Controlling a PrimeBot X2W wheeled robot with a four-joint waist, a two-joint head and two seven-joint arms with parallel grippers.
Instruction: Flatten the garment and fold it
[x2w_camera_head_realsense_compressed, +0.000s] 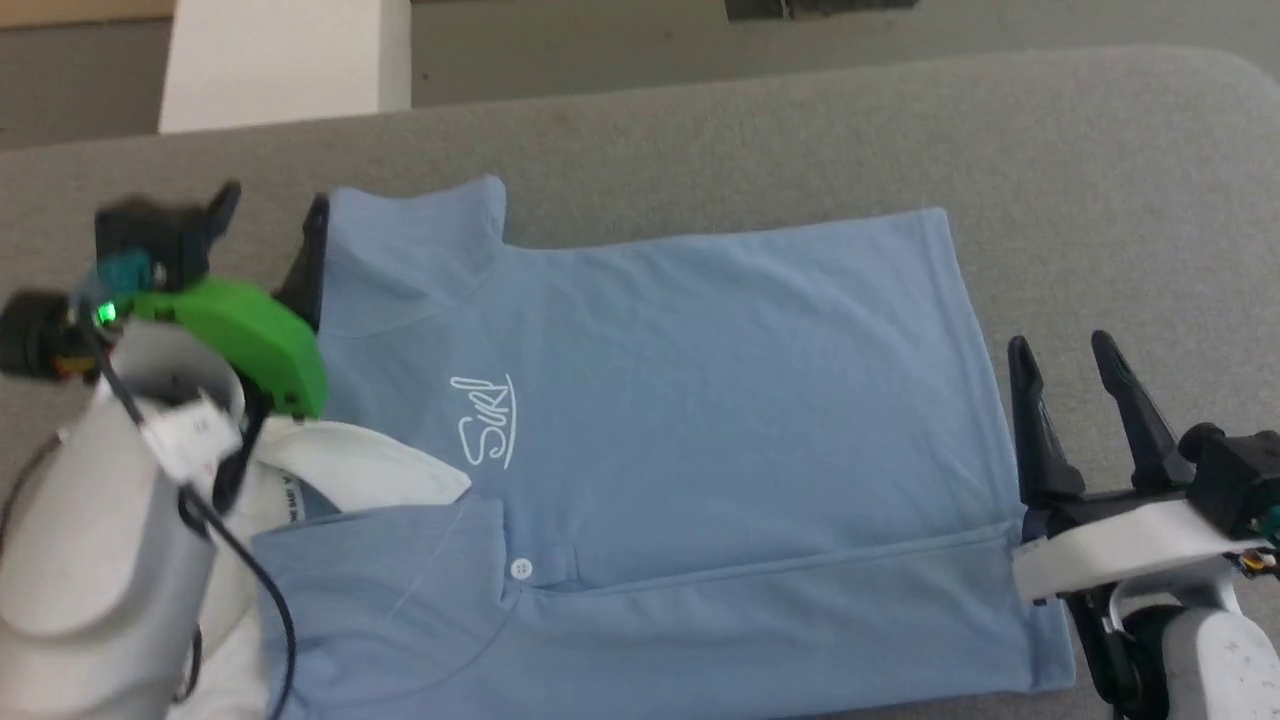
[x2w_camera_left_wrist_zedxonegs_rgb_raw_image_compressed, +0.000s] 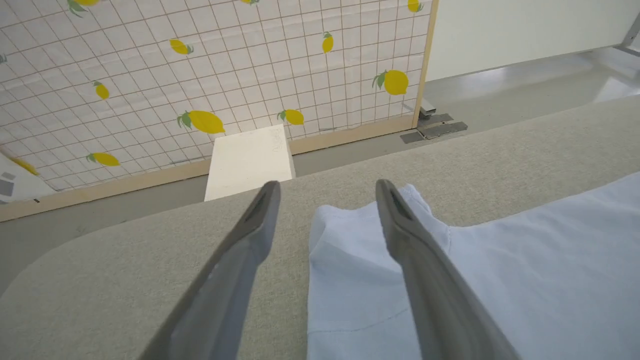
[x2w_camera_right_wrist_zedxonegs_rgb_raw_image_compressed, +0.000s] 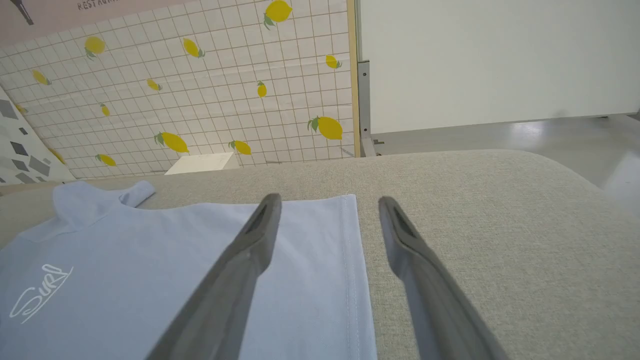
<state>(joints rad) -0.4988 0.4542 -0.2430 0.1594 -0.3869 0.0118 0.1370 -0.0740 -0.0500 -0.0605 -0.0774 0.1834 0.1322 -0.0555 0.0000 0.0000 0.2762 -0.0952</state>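
Note:
The garment (x2w_camera_head_realsense_compressed: 700, 400), a light blue polo shirt, lies flat and sideways on the grey table (x2w_camera_head_realsense_compressed: 1100, 150). Its collar and white button (x2w_camera_head_realsense_compressed: 520, 569) are at the lower left, its hem at the right. The near side looks folded over along a straight line. The white logo (x2w_camera_head_realsense_compressed: 485, 420) faces up. My left gripper (x2w_camera_head_realsense_compressed: 270, 210) is open at the far sleeve (x2w_camera_left_wrist_zedxonegs_rgb_raw_image_compressed: 350, 250); one finger is over the sleeve, the other over bare table. My right gripper (x2w_camera_head_realsense_compressed: 1062, 358) is open at the hem edge (x2w_camera_right_wrist_zedxonegs_rgb_raw_image_compressed: 350, 260), which runs between its fingers. Neither gripper holds cloth.
The shirt's white collar, with a small printed label inside, lies beside my left forearm. Beyond the table's far edge stands a white block (x2w_camera_head_realsense_compressed: 285, 60) on the floor, and behind it a lemon-patterned panel (x2w_camera_left_wrist_zedxonegs_rgb_raw_image_compressed: 200, 75). Bare table stretches right of the hem.

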